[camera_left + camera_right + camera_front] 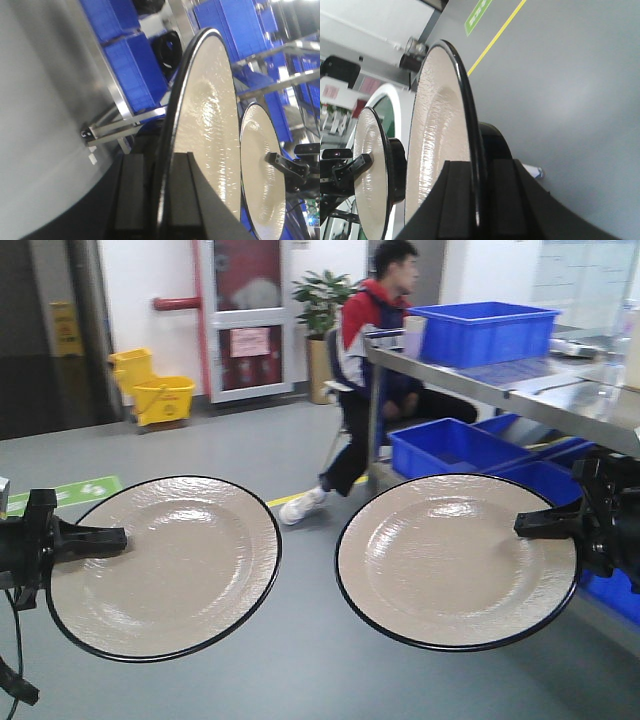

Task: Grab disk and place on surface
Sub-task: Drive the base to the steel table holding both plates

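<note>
The left tool [95, 539] clenches the left plate [165, 565], the right tool [535, 523] the right plate [455, 560], and the steel desk [575, 405] lies rightward, nearest the right tool.

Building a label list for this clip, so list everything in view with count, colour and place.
plates: 2, beige with black rims, one clamped by its edge in each gripper, above the floor
steel table: 1, shiny grey, right side
bins: at least 3, blue, one on the table, others beneath it
person: 1, red, white and dark jacket, seated by the table
mop bucket: 1, yellow, far back left
plant: 1, green, far back centre
floor: grey, with a yellow line
left gripper: 1, black, shut on one plate
right gripper: 1, black, shut on the other plate
</note>
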`<state>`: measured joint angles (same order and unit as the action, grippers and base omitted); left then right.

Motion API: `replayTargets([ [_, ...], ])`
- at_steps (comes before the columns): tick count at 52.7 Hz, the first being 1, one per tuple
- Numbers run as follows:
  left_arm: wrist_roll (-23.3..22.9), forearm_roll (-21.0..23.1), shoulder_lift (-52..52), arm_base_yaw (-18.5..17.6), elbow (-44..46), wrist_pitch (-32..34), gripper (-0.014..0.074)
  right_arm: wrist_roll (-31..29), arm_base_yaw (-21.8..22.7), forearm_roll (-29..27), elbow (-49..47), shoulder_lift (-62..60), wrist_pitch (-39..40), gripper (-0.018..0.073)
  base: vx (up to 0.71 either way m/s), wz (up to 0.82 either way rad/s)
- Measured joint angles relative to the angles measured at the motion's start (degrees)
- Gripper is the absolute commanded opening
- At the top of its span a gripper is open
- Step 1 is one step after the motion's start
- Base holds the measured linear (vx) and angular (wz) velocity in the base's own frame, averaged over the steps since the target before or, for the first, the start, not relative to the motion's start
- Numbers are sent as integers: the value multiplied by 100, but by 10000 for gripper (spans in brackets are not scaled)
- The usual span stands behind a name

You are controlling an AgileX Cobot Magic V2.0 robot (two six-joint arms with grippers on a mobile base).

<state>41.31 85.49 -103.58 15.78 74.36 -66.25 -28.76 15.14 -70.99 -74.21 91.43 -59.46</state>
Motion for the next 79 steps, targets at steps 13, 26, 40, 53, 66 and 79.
replayTargets([
  [13,0,-7,0,0,0,-4,-2,0,-3,6,0,0,0,-9,21,-36],
  [26,0,-11,0,-18,0,-12,-2,0,-3,12,0,0,-16,-9,26,-11],
  [40,0,-11,0,-18,0,-42,-2,0,-3,12,0,0,-34,-9,32,8],
  [53,0,-11,0,-18,0,-42,-2,0,-3,2,0,0,-63,-9,38,12],
  [66,0,-11,0,-18,0,-37,-2,0,-8,2,0,0,-67,-9,41,2],
  [79,0,-11,0,-18,0,-37,-2,0,-8,2,0,0,-70,-9,43,-12],
])
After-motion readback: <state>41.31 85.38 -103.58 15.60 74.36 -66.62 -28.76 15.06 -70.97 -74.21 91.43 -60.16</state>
